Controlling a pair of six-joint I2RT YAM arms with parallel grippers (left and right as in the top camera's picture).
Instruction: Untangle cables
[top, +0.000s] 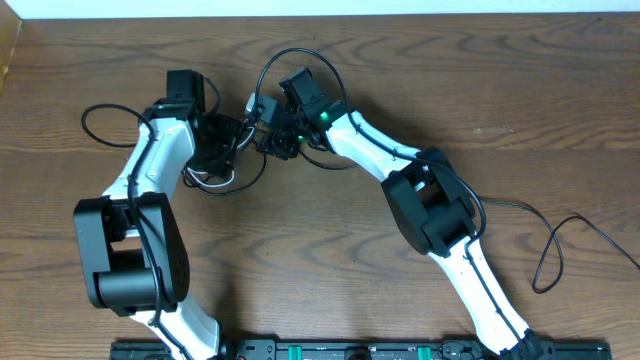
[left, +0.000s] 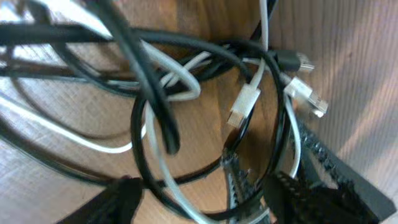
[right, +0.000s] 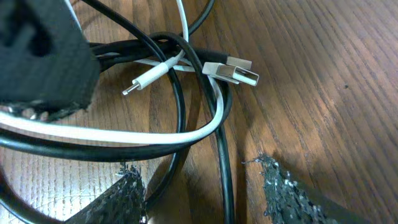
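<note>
The cables (top: 232, 165) lie in a knot of black and white cords on the wooden table, between the two arms. My left gripper (top: 226, 137) is over the knot's left side and my right gripper (top: 268, 128) over its right. In the left wrist view the left gripper (left: 208, 199) is open, with a black loop (left: 140, 130) and a white cord (left: 171, 186) crossing between its fingers; a white plug (left: 244, 106) lies just ahead. The right gripper (right: 202, 193) is open astride a black cord (right: 222, 168), with a silver-tipped plug (right: 239, 76) and a white cord (right: 124, 134) beyond.
A black loop (top: 100, 125) trails left of the left arm and another (top: 290, 55) arcs over the right wrist. A thin black cord (top: 550, 250) runs off at the right. The left gripper's black body (right: 43, 56) fills the right wrist view's upper left.
</note>
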